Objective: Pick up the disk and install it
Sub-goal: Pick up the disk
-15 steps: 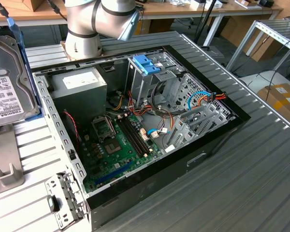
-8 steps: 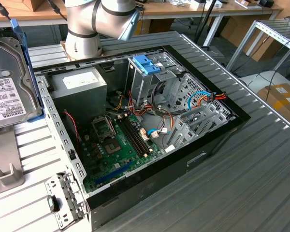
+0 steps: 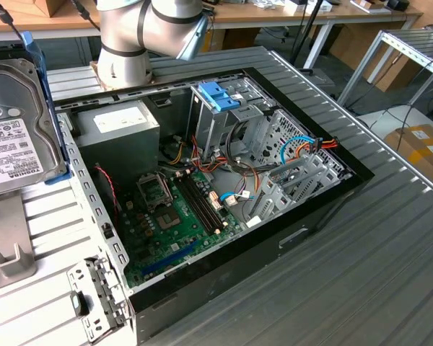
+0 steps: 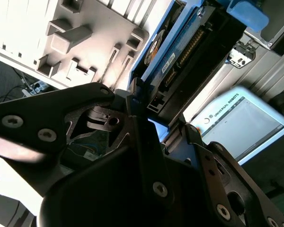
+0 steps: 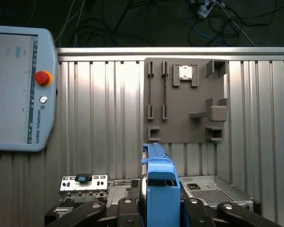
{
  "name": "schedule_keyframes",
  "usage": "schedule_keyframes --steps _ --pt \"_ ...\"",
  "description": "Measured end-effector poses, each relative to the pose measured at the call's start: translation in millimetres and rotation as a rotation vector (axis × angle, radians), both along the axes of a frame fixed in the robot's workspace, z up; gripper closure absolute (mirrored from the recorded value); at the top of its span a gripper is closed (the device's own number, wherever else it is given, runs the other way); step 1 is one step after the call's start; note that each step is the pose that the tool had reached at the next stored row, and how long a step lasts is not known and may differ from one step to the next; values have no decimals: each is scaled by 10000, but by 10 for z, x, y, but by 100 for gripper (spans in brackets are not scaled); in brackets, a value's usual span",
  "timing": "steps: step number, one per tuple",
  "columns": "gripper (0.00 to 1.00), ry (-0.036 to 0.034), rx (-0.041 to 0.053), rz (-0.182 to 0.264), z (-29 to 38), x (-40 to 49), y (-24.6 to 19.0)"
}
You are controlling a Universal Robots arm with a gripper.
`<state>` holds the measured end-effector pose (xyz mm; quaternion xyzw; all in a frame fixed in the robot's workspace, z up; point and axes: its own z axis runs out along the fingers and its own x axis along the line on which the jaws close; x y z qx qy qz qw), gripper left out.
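Nearest to us in the exterior view hangs the disk (image 3: 18, 130), upright in the air beside the open computer case (image 3: 332, 194), which lies flat so its drive cage (image 3: 220, 119) faces up. The gripper (image 5: 158, 206) clamps the disk at its blue end, clear of the grey holder plate (image 5: 184, 101).

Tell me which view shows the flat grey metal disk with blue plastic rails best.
The exterior view: the grey, blue-railed disk shows its broad labelled face at that view's left. The first wrist view shows the disk edge-on, blue end foremost; the second wrist view shows its connector edge.
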<state>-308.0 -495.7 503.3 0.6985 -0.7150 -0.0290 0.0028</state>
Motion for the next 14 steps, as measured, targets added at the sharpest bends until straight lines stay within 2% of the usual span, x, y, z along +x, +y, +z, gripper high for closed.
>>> schedule_keyframes --steps 14 --pt "63 0 0 0 -7 52 -75"
